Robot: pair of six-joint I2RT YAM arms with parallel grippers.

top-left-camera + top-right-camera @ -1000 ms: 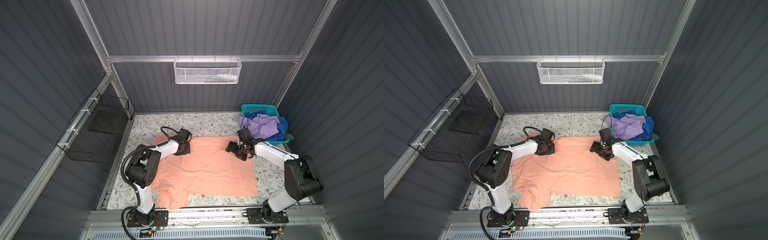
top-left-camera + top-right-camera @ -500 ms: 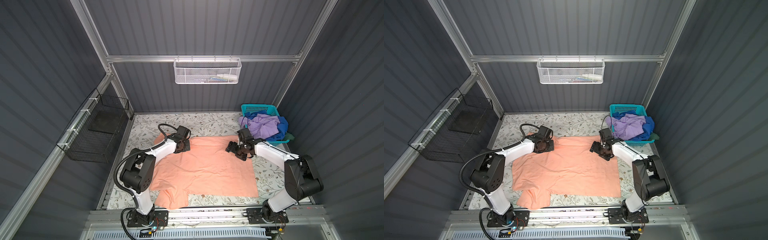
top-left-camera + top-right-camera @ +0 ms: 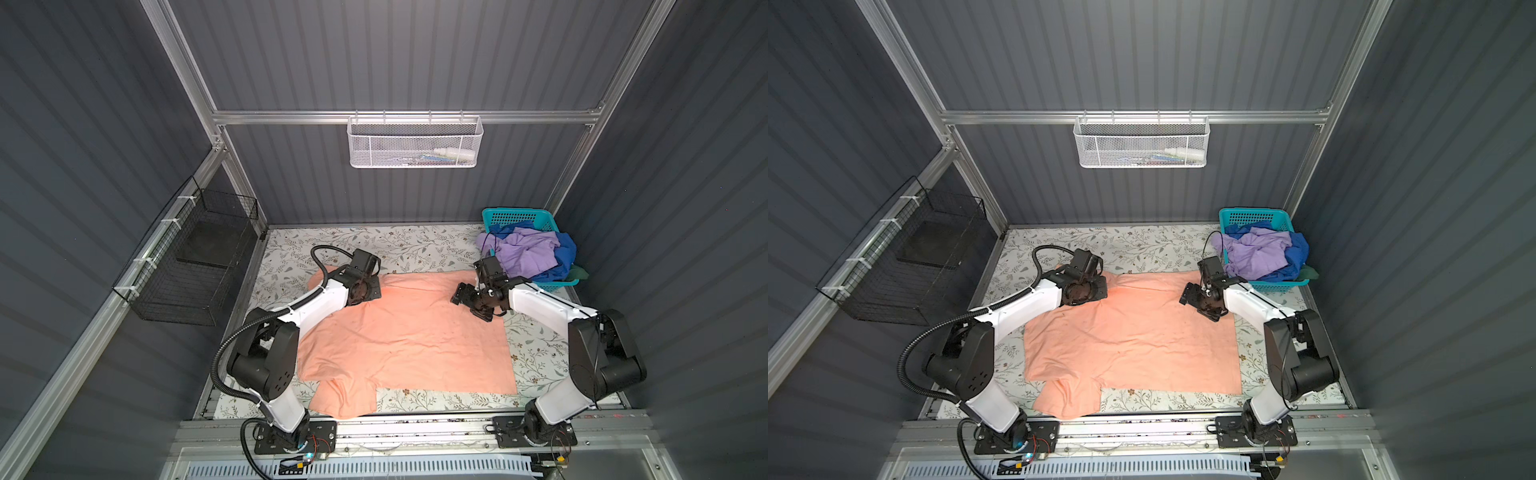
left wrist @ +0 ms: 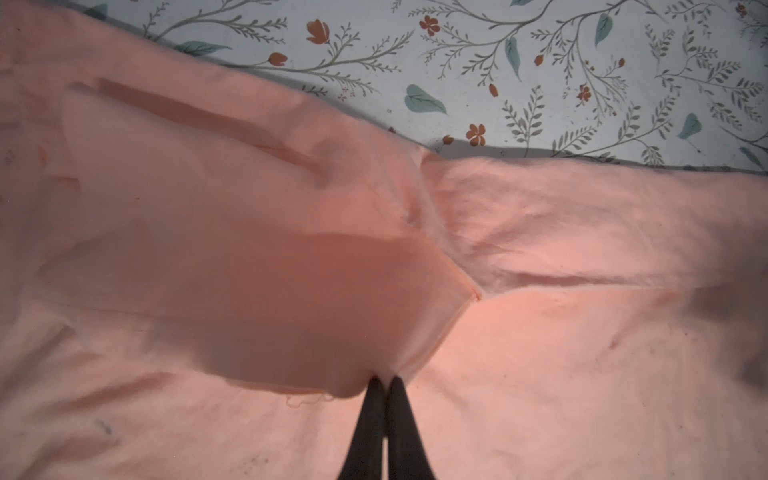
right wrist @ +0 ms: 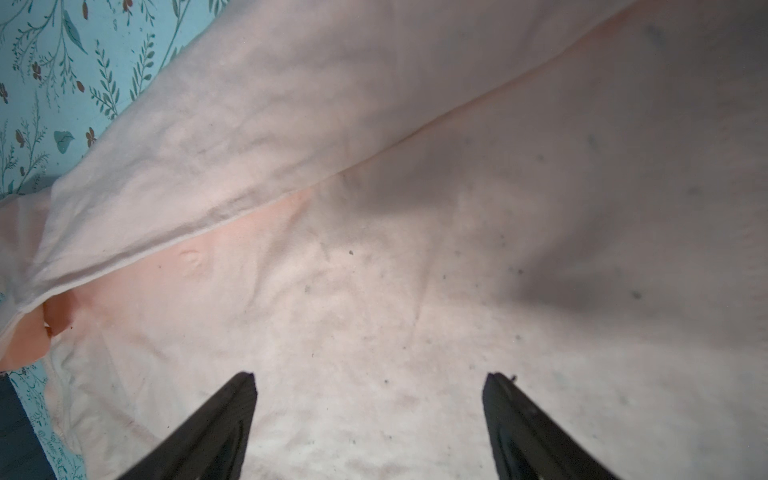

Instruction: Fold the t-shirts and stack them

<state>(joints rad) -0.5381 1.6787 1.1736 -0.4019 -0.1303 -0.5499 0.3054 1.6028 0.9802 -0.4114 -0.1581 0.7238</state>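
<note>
A peach-orange t-shirt (image 3: 407,332) (image 3: 1133,336) lies spread on the floral table, one sleeve hanging toward the front edge. My left gripper (image 3: 365,289) (image 3: 1088,291) sits at the shirt's far left corner. In the left wrist view the left gripper (image 4: 384,382) is shut on a raised fold of the peach cloth (image 4: 249,270). My right gripper (image 3: 469,305) (image 3: 1198,305) hovers over the far right corner. In the right wrist view it (image 5: 370,382) is open, with only flat cloth (image 5: 374,249) between the fingers. Lavender (image 3: 523,253), blue (image 3: 565,253) and green (image 3: 579,272) shirts are heaped in the basket.
The teal basket (image 3: 517,218) stands at the far right corner, close behind the right gripper. A black wire basket (image 3: 195,262) hangs on the left wall and a white mesh basket (image 3: 415,143) on the back rail. Bare floral table (image 3: 536,365) shows right of the shirt.
The left arm's elbow has swung toward the front left while its gripper rose at the shirt's far left corner, pinched on the cloth. The right arm has not moved.
</note>
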